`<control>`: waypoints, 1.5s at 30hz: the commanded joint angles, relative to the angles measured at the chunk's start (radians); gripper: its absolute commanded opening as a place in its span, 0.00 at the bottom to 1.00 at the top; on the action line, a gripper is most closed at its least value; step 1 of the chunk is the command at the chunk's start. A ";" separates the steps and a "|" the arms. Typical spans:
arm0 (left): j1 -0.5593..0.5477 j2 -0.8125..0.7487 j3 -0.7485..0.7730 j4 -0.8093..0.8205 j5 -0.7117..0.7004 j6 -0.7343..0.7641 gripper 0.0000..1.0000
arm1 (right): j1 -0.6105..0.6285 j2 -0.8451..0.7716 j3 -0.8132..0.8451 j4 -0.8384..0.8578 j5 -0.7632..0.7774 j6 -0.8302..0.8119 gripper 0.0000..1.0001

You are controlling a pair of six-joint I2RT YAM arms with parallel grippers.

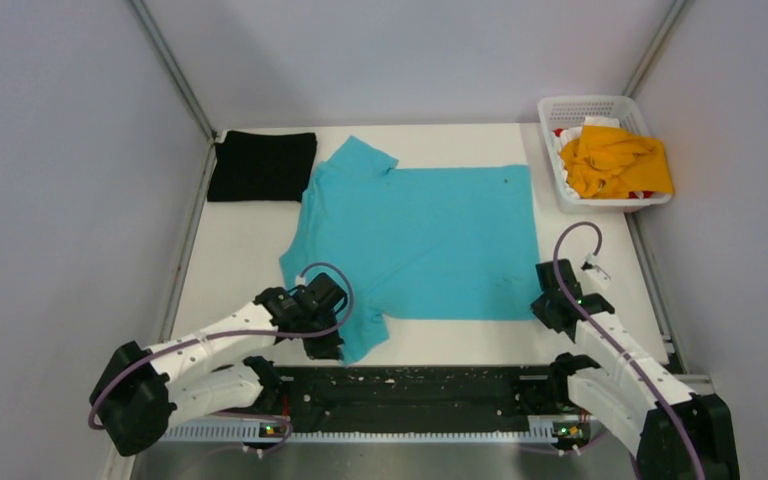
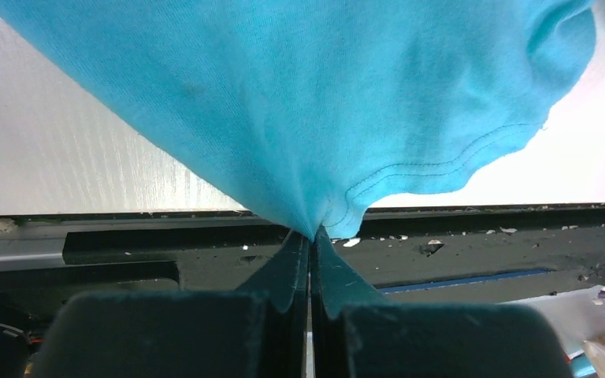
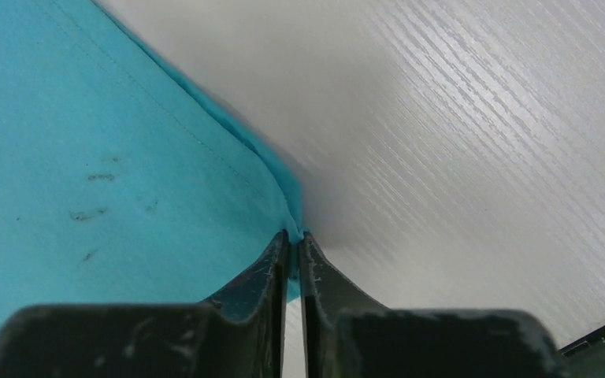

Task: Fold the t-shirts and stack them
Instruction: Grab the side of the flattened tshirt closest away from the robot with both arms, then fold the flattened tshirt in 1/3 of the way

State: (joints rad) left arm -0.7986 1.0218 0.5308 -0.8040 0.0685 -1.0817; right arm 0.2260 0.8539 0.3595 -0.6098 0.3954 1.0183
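The turquoise-blue t-shirt (image 1: 420, 240) lies spread flat on the white table, collar to the left. My left gripper (image 1: 322, 340) is shut on its near sleeve, and the cloth rises pinched from the jaws in the left wrist view (image 2: 312, 233). My right gripper (image 1: 543, 300) is shut on the near hem corner, seen in the right wrist view (image 3: 293, 235). A folded black t-shirt (image 1: 262, 165) lies at the far left corner. The orange-yellow t-shirt (image 1: 615, 160) is crumpled in the basket.
The white lattice basket (image 1: 552, 150) stands at the far right corner. A black rail (image 1: 410, 395) runs along the near edge between the arm bases. Grey walls close in the table's left, right and back sides.
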 commanded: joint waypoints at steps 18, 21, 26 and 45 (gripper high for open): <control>0.225 0.051 0.259 0.190 0.142 0.180 0.00 | -0.009 0.060 0.243 -0.028 -0.069 -0.210 0.00; 0.293 0.079 0.304 0.190 0.150 0.228 0.00 | -0.008 0.108 0.287 -0.013 -0.059 -0.233 0.00; 0.414 0.120 0.371 0.202 0.161 0.285 0.00 | -0.010 0.215 0.382 -0.007 -0.007 -0.263 0.00; 0.565 0.340 0.588 0.313 0.195 0.405 0.00 | -0.094 0.466 0.614 0.041 -0.084 -0.357 0.00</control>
State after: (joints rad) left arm -0.2527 1.3243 1.0451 -0.5594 0.2466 -0.7238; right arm 0.1452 1.2858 0.9016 -0.6106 0.3233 0.6926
